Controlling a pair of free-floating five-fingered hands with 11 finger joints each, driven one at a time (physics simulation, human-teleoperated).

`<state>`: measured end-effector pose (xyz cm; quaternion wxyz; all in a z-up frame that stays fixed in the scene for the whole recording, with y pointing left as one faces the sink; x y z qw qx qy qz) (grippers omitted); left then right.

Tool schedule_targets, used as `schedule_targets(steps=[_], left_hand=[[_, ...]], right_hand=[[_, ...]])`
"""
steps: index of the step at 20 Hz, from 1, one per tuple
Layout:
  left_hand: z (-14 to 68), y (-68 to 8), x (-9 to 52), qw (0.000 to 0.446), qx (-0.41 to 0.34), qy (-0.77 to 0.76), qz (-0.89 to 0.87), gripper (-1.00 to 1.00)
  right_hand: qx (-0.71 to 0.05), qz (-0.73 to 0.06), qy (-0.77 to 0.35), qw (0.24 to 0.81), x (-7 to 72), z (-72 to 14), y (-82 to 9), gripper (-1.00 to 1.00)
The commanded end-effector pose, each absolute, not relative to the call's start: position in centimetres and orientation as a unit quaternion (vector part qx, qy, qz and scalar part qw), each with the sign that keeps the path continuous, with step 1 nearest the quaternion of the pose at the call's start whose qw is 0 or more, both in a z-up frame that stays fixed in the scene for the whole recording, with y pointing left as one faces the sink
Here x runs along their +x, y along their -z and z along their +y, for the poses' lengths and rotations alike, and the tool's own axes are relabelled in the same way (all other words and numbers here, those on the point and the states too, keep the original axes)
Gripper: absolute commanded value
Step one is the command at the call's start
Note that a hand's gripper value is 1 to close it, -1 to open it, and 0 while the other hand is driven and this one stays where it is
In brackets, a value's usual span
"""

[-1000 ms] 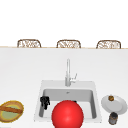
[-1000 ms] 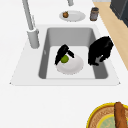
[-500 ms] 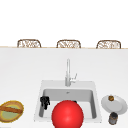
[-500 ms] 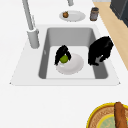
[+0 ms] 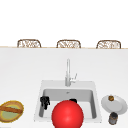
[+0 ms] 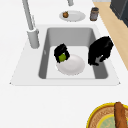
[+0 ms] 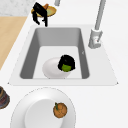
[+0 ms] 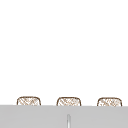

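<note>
We logged the right hand [image 6: 61, 52] curled round a small green round fruit [image 6: 62, 57] over the white plate [image 6: 72, 67] in the grey sink [image 6: 75, 35]; fruit not yet released. Left hand [image 6: 100, 50] hung nearby, fingers drooping loosely.

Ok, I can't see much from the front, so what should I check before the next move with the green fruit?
1. Grip: right hand has its fingers curled round the fruit: ok.
2. Fruit over the plate in the sink: ok, at the plate's faucet-side edge.
3. Fruit resting on the plate or held above it: cannot tell.
4. Left hand out of the way: ok, it hangs at the sink's front left, apart from the plate.
5. Faucet clear of the right hand: ok.
6. Front view of the basin: not ok, a red ball blocks it.
</note>
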<state>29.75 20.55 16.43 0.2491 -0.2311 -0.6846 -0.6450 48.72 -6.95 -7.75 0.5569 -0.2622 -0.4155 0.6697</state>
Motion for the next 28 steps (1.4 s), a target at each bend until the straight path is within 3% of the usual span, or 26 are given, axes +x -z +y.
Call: schedule_targets(steps=[1,28], left_hand=[[20.5,-16.4,29.7,0.249,-0.231,0.645,-0.685,0.00],[20.5,-16.4,29.7,0.249,-0.231,0.645,-0.685,0.00]], right_hand=[[-0.266,-0.419,-0.659,0.565,48.7,-7.3,5.6,1.00],[-0.240,-0.453,-0.618,0.596,46.2,-13.2,-9.8,1.00]])
